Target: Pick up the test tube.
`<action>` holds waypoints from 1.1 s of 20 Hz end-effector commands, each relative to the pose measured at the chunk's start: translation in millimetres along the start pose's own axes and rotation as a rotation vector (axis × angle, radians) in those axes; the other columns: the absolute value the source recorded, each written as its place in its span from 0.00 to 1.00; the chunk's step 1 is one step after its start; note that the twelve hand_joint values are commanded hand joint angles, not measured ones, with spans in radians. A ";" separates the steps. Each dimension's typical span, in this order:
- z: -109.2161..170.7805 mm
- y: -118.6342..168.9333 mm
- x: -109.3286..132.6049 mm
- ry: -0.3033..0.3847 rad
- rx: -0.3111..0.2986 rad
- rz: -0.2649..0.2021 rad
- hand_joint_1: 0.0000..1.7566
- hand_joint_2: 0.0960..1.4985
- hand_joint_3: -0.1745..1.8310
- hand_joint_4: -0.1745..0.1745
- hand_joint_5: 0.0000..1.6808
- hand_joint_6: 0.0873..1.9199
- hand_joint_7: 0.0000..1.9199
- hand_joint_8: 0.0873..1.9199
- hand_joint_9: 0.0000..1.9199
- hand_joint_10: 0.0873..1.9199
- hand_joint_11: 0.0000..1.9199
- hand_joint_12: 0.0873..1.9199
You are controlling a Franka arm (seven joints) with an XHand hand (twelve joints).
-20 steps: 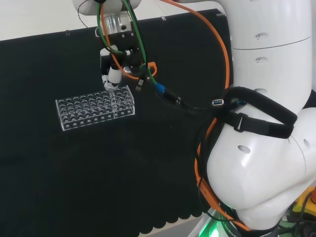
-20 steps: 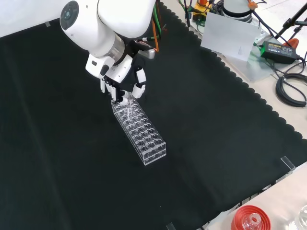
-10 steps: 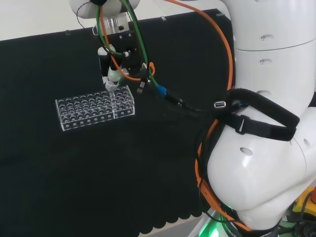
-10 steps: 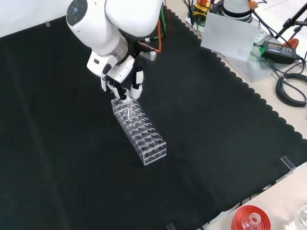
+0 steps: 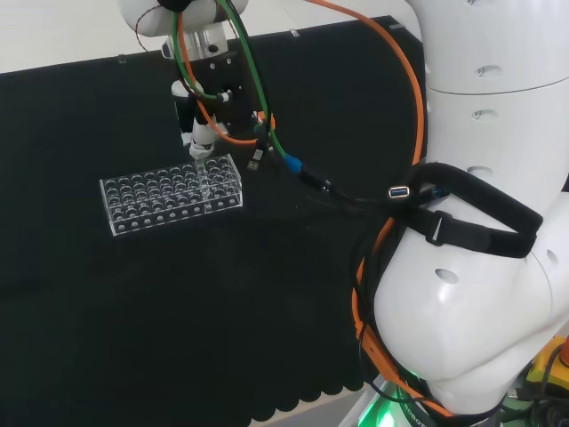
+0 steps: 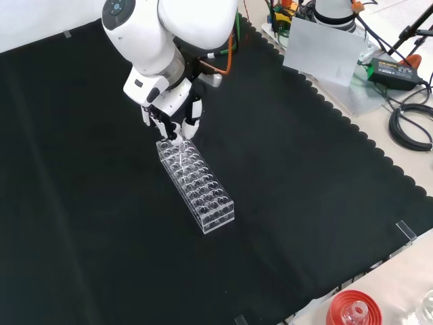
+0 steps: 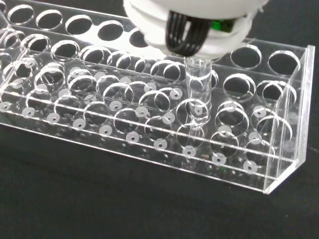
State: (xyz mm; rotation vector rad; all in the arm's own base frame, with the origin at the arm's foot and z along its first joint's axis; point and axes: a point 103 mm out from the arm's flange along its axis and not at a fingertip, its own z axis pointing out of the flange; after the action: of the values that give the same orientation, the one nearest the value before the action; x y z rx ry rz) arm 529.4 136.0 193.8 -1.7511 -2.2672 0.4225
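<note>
Black and white hand (image 6: 177, 116) w/ fingers pinching thin clear glass test tube (image 7: 198, 94); pull straight up, so clear plastic rack (image 6: 197, 185) stays put.

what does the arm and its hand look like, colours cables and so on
The arm is glossy white with bulky rounded links and a round grey cap on one joint. Orange and green cables run along it to the wrist, and a black strap binds a black cable to a link. The hand is white with black parts; black cords show under its white ribbed palm.
</note>
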 end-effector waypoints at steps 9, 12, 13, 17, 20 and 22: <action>-15.9 0.3 0.5 -0.025 -0.030 -0.021 0.82 0.39 0.38 0.00 0.79 0.22 0.74 0.30 0.77 0.00 0.56 0.52; -21.0 -1.9 -1.6 -0.031 -0.040 -0.022 0.82 0.39 0.38 0.00 0.80 0.22 0.74 0.30 0.77 0.00 0.56 0.52; -22.7 -2.7 -2.3 -0.035 -0.043 -0.023 0.82 0.39 0.38 0.00 0.80 0.22 0.74 0.30 0.77 0.00 0.56 0.52; -31.8 -6.2 -5.1 -0.049 -0.059 -0.028 0.82 0.38 0.39 0.00 0.80 0.21 0.74 0.30 0.78 0.00 0.57 0.52; -39.1 -8.8 -6.9 -0.061 -0.070 -0.032 0.82 0.38 0.39 0.00 0.80 0.21 0.74 0.30 0.78 0.00 0.57 0.52; -43.9 -10.6 -7.7 -0.069 -0.079 -0.032 0.82 0.38 0.39 0.00 0.80 0.21 0.74 0.30 0.78 0.00 0.57 0.52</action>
State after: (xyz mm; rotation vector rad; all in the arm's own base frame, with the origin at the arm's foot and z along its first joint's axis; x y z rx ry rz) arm 537.8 132.2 229.8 -1.7563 -2.3646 0.3963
